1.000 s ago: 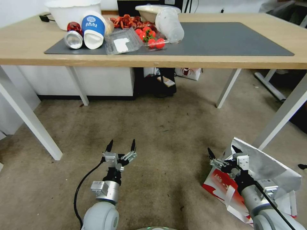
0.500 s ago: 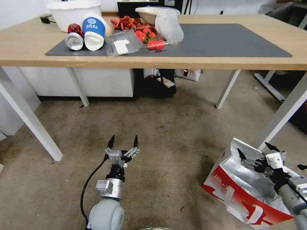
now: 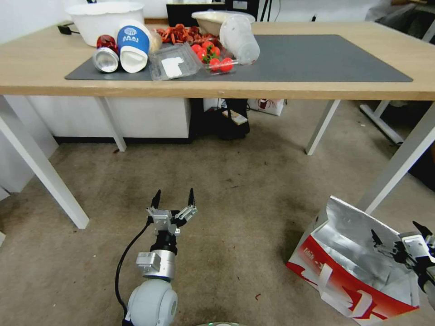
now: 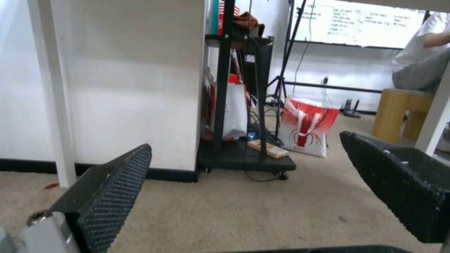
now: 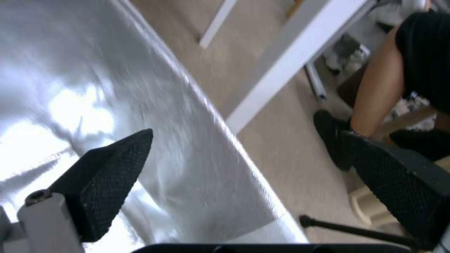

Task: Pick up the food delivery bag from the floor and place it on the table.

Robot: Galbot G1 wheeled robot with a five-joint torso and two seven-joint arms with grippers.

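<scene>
The food delivery bag (image 3: 349,267) lies tilted on the floor (image 3: 235,181) at the right, red and white outside, with its silver foil lining (image 5: 117,105) facing up. My right gripper (image 3: 398,230) hangs open over the bag's right rim. In the right wrist view the right gripper (image 5: 247,133) straddles that rim, one finger over the foil and the other over the carpet. My left gripper (image 3: 174,195) hovers open and empty above the carpet at the centre left, and the left gripper (image 4: 244,140) faces under the table (image 3: 317,88).
A white bowl (image 3: 105,18), a blue cup (image 3: 132,43), a can (image 3: 105,55) and clear tubs of tomatoes (image 3: 213,56) crowd the left of the grey mat (image 3: 326,54). A white table leg (image 3: 394,167) stands just behind the bag. Under the table stand a black cart (image 3: 226,117) and another red-and-white bag (image 4: 307,126).
My right gripper has swung right, from the bag's left edge across its open top to its right rim. The left arm has barely moved.
</scene>
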